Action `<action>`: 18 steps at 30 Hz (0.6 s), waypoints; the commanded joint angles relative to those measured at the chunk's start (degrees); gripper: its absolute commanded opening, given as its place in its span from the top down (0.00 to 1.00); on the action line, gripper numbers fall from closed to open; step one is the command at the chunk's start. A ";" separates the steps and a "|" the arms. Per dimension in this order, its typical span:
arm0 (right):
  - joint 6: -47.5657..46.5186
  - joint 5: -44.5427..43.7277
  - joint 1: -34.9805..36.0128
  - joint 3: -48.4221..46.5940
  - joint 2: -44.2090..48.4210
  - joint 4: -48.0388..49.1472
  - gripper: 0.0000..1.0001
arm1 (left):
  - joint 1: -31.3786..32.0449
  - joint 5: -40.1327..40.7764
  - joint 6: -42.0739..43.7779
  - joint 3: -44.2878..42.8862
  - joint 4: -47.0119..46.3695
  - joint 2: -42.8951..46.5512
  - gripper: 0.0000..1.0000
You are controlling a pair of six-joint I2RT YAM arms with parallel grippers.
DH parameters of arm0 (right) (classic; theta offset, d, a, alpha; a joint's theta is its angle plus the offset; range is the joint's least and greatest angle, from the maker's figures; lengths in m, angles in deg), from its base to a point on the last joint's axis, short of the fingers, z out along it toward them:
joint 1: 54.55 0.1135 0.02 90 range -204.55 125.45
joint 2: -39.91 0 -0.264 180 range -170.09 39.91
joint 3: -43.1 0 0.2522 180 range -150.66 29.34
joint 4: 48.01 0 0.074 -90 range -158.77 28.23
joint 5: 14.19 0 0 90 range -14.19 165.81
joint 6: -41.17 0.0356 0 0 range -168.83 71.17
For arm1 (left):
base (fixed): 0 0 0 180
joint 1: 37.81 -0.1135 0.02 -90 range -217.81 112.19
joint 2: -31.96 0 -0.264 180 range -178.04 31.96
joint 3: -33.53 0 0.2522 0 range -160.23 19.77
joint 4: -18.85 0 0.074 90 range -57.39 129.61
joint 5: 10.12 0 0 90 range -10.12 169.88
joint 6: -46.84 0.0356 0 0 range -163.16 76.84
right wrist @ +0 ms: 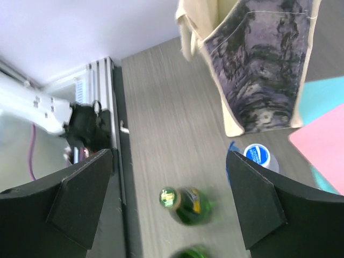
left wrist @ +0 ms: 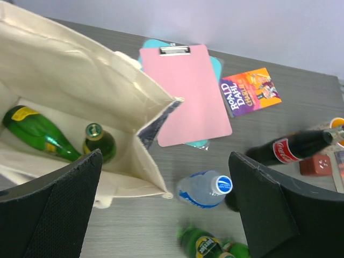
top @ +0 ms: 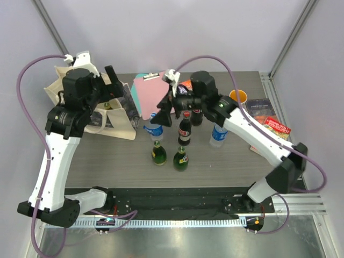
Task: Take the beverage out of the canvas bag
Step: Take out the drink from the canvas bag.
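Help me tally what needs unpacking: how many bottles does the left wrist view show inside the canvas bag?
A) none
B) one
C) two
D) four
C: inside the canvas bag there is a lying green bottle and a capped green bottle beside it.

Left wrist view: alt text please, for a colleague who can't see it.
The open canvas bag fills the left, holding two green bottles. Right of it on the grey table are a pink clipboard, a blue-capped water bottle and a cola bottle. The jaws of the left gripper, open and empty, frame the bottom corners.
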 commanded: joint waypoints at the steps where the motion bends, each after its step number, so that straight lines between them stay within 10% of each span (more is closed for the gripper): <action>1: 10.47 0.13 -0.10 -12.52 -9.65 -5.42 0.08 | -2.53 2.62 0.18 1.54 0.32 4.30 0.00; 18: 20.32 -21.66 6.57 -43.30 -34.97 -8.24 0.11 | -4.02 10.18 -1.67 8.58 1.29 11.60 0.00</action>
